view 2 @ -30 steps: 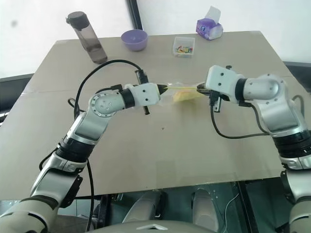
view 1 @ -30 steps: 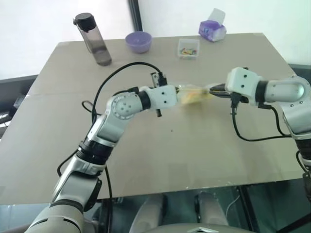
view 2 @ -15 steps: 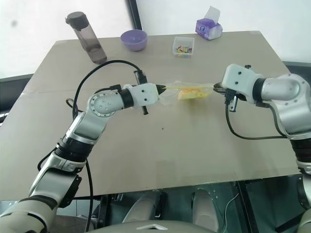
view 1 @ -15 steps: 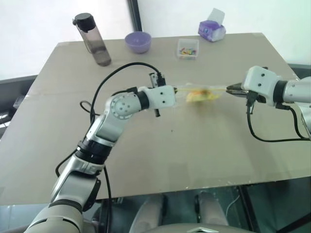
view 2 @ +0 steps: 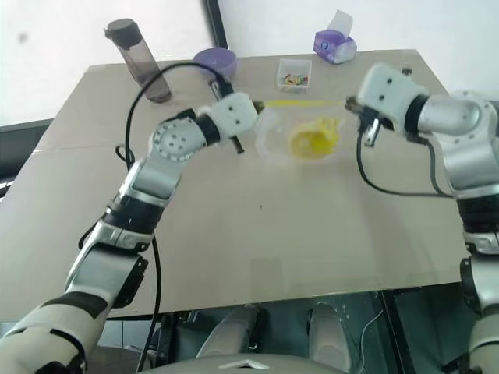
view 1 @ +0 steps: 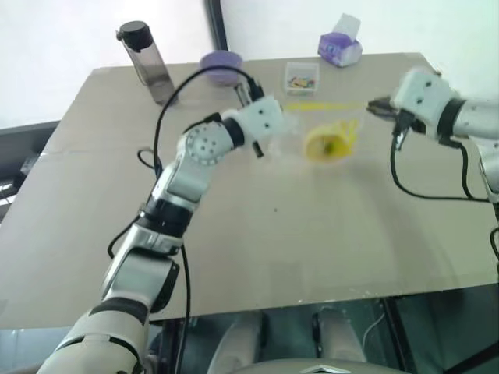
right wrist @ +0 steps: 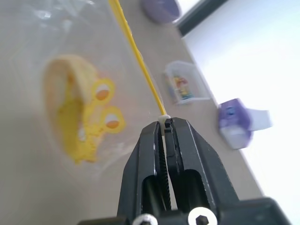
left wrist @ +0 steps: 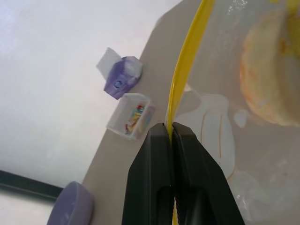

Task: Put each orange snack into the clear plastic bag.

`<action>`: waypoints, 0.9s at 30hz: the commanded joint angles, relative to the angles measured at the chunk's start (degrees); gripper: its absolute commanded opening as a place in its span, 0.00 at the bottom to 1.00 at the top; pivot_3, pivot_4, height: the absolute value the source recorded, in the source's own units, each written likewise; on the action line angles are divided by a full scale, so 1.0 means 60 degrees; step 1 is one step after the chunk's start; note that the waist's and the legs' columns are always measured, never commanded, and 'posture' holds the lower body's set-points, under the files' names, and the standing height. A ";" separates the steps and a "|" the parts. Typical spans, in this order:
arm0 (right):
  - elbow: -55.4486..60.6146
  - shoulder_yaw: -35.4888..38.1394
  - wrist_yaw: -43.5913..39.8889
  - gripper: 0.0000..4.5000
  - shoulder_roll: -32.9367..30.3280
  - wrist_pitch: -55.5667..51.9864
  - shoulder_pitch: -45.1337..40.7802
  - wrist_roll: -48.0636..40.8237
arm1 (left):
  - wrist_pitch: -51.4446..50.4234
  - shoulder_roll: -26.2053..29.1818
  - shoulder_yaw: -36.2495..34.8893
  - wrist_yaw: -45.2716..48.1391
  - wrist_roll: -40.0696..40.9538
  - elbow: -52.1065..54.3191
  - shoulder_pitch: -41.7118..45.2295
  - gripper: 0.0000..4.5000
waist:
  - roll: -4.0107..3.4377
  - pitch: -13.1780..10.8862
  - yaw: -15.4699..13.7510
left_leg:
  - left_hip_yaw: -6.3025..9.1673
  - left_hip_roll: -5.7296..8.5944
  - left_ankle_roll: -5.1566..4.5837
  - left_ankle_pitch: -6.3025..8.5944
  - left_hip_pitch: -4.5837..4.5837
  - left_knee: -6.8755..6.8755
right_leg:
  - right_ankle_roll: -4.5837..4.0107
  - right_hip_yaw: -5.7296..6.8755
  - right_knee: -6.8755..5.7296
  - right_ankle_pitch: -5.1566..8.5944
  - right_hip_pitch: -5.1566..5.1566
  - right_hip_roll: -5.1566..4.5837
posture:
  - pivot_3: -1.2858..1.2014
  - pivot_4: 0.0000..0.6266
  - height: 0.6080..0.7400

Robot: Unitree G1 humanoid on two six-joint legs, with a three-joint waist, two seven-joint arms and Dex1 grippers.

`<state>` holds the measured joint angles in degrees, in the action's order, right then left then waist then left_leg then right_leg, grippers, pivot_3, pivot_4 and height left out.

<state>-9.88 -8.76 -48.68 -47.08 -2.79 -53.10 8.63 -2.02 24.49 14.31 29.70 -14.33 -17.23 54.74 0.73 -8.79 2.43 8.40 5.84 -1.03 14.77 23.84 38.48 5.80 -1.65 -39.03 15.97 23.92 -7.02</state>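
Observation:
The clear plastic bag (view 1: 308,131) hangs above the table, its yellow strip (view 1: 323,105) stretched taut between my two grippers. My left gripper (view 1: 281,107) is shut on one end of the strip, as the left wrist view shows (left wrist: 169,127). My right gripper (view 1: 372,104) is shut on the other end, as the right wrist view shows (right wrist: 164,123). The orange snack (view 1: 326,145) sits inside the bag, sagging below the strip. Through the clear film it appears as a round yellow-orange bun (left wrist: 269,70) and beside the bag's printed yellow figures (right wrist: 77,112).
Along the far edge of the brown table (view 1: 312,249) stand a dark bottle (view 1: 148,62), a purple bowl (view 1: 221,61), a small clear box of colourful bits (view 1: 301,76) and a purple tissue box (view 1: 340,47). Black cables loop off both wrists.
Both grippers have risen and moved away from me with the bag. The right one also drew further right, pulling the strip taut, and the bag with the snack now hangs higher.

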 commanded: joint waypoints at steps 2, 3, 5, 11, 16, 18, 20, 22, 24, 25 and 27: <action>-0.0105 0.0589 0.0445 0.02 -0.0091 0.0087 -0.0444 -0.0030 | 0.0334 0.0164 -0.0808 -0.0591 0.0192 -0.0109 0.0336 0.00 | 0.0001 0.0002 -0.0007 | 0.0005 -0.0001 0.0000 0.0000 0.0000 -0.0014 | 0.0000 0.0003 0.0015 0.0000 0.0001 -0.0001 | 0.52 0.24 1.00; 0.0483 0.0627 0.0099 0.02 -0.0202 -0.0218 0.0120 -0.0281 | 0.0345 0.0334 -0.0746 -0.0336 0.0198 0.0414 -0.0121 0.00 | 0.0001 0.0002 -0.0005 | 0.0006 -0.0002 0.0000 0.0000 0.0000 -0.0016 | -0.0001 0.0005 0.0019 0.0001 0.0001 -0.0001 | 0.52 0.24 1.00; 0.1566 0.0688 -0.0428 0.02 -0.0359 -0.0940 0.1197 -0.0749 | 0.0089 0.0600 -0.0628 0.0164 0.0276 0.1420 -0.1032 0.00 | 0.0000 0.0010 0.0001 | 0.0007 -0.0005 0.0000 0.0000 0.0001 -0.0028 | -0.0001 0.0005 0.0025 0.0001 0.0000 -0.0003 | 0.52 0.24 1.00; 0.3449 0.0348 -0.0534 0.02 -0.0169 -0.1782 0.4309 -0.1038 | -0.1485 0.0762 -0.0158 0.1264 0.0682 0.3864 -0.4267 0.00 | -0.0007 0.0005 -0.0012 | 0.0003 0.0001 -0.0006 0.0003 0.0005 -0.0021 | -0.0004 0.0004 0.0022 0.0002 0.0007 -0.0012 | 0.52 0.24 1.00; 0.3353 0.0323 -0.0238 0.42 -0.0058 -0.1459 0.5393 -0.0884 | -0.3026 0.0230 -0.0173 0.1154 0.1086 0.5500 -0.5829 0.14 | -0.0008 0.0007 -0.0069 | 0.0000 -0.0001 -0.0003 0.0002 -0.0049 0.0025 | -0.0006 -0.0002 -0.0064 -0.0001 -0.0030 -0.0001 | 0.52 0.24 1.00; 0.3367 0.0544 -0.0206 0.61 -0.0125 -0.1574 0.5739 -0.0988 | -0.3609 0.0034 -0.0167 0.1091 0.1208 0.6053 -0.6217 0.30 | -0.0007 0.0007 -0.0107 | -0.0002 -0.0001 -0.0004 0.0003 -0.0088 0.0023 | -0.0006 -0.0004 -0.0066 -0.0001 -0.0071 -0.0001 | 0.52 0.24 1.00; 0.3459 0.0799 -0.0375 0.86 -0.0249 -0.1724 0.5999 -0.1225 | -0.4029 -0.0089 -0.0265 0.1065 0.1364 0.6415 -0.6472 0.52 | -0.0007 0.0007 -0.0138 | -0.0006 -0.0001 -0.0004 0.0003 -0.0096 0.0019 | -0.0006 -0.0010 -0.0067 -0.0001 -0.0074 0.0000 | 0.52 0.24 1.00; 0.3606 0.1263 -0.0447 0.94 -0.0218 -0.1948 0.6283 -0.1718 | -0.4508 -0.0344 -0.0760 0.0964 0.1898 0.6829 -0.6770 0.61 | -0.0007 0.0007 -0.0157 | -0.0009 -0.0001 -0.0003 0.0003 -0.0097 0.0017 | -0.0006 -0.0014 -0.0069 -0.0001 -0.0072 0.0000 | 0.52 0.24 1.00; 0.3609 0.1981 -0.0397 0.94 0.0039 -0.2319 0.6603 -0.2518 | -0.4997 -0.0709 -0.1603 0.0980 0.2938 0.7298 -0.7228 0.61 | -0.0006 0.0006 -0.0158 | -0.0017 -0.0003 -0.0004 0.0003 -0.0103 0.0012 | -0.0006 -0.0026 -0.0067 -0.0001 -0.0072 0.0000 | 0.52 0.24 1.00; 0.3585 0.2305 -0.0529 0.94 0.0075 -0.2370 0.6868 -0.2903 | -0.5204 -0.0803 -0.2042 0.1072 0.3455 0.7494 -0.7530 0.61 | -0.0005 0.0006 -0.0160 | -0.0019 -0.0005 -0.0004 0.0003 -0.0104 0.0008 | -0.0006 -0.0029 -0.0063 -0.0001 -0.0072 0.0002 | 0.52 0.24 1.00; 0.3769 0.2985 -0.0959 0.94 0.0202 -0.2707 0.7473 -0.3952 | -0.5453 -0.0769 -0.2792 0.1343 0.4310 0.7847 -0.8176 0.61 | -0.0004 0.0007 -0.0197 | -0.0023 -0.0011 -0.0003 0.0003 -0.0118 -0.0010 | -0.0008 -0.0037 -0.0059 0.0001 -0.0075 0.0003 | 0.52 0.24 1.00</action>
<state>10.57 5.04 -52.55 -46.29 -17.38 -9.91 -9.71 -33.45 19.32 1.93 36.71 7.02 26.60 7.48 0.71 -8.75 1.25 8.24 5.75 -1.04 14.79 23.08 38.34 5.75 -1.88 -39.32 15.98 23.44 -6.99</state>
